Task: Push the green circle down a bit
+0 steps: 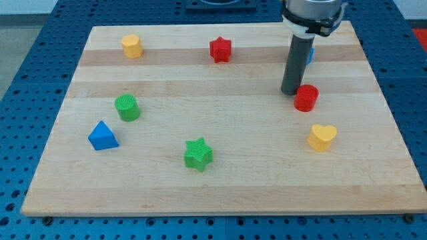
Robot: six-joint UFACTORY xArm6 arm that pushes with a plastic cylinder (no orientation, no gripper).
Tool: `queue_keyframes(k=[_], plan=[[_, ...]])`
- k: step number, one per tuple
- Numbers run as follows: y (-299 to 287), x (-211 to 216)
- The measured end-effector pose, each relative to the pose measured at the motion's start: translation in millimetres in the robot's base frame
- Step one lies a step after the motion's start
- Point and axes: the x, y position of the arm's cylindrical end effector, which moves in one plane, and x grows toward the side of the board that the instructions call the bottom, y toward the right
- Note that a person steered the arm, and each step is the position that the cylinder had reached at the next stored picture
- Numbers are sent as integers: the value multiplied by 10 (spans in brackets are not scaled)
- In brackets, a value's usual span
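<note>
Green circle (pixel 127 107) stands on the left part of the wooden counter (pixel 220 187), just above and to the right of the blue triangle (pixel 102 136). My tip (pixel 291 92) is far away on the view's right, beside the red cylinder (pixel 306 98), at its upper left. This arm carries no gripper, only the rod. A green star (pixel 198 154) lies near the bottom middle, a yellow heart (pixel 322 137) below the red cylinder

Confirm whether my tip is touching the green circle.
No: my tip sits beside the red cylinder at the view's right, far from the green circle.
</note>
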Motion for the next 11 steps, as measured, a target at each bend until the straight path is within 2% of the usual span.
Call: queue_keyframes(k=[3, 4, 5, 6, 7, 8, 9, 10, 11], plan=[[-75, 11], [-595, 66], [-1031, 571], [-904, 965], [-1164, 266], [-2001, -76], [-2734, -48], [-2916, 357], [-3097, 946]])
